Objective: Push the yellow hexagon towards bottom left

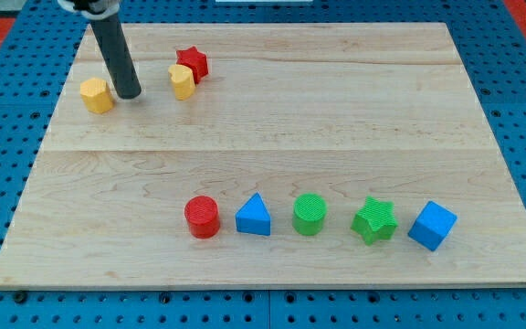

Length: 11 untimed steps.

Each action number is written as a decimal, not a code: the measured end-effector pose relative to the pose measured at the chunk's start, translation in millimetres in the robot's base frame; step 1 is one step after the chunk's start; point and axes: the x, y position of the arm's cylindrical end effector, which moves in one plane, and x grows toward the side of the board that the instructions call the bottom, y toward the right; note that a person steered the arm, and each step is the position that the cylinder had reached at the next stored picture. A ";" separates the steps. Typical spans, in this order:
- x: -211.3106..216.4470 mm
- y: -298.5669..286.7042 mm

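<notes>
Two yellow blocks lie near the view's top left. The left one (97,95) looks like a hexagon. The right one (182,80) looks like a heart. It touches a red star (193,62) on its upper right. My dark rod comes down from the view's top left, and my tip (129,94) rests on the board between the two yellow blocks. It is just right of the left yellow block, with a small gap.
A row of blocks lies along the lower part of the wooden board (336,110): a red cylinder (202,217), a blue triangle (254,216), a green cylinder (310,214), a green star (373,220) and a blue cube (432,225). Blue pegboard surrounds the board.
</notes>
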 end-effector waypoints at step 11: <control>157.9 -26.7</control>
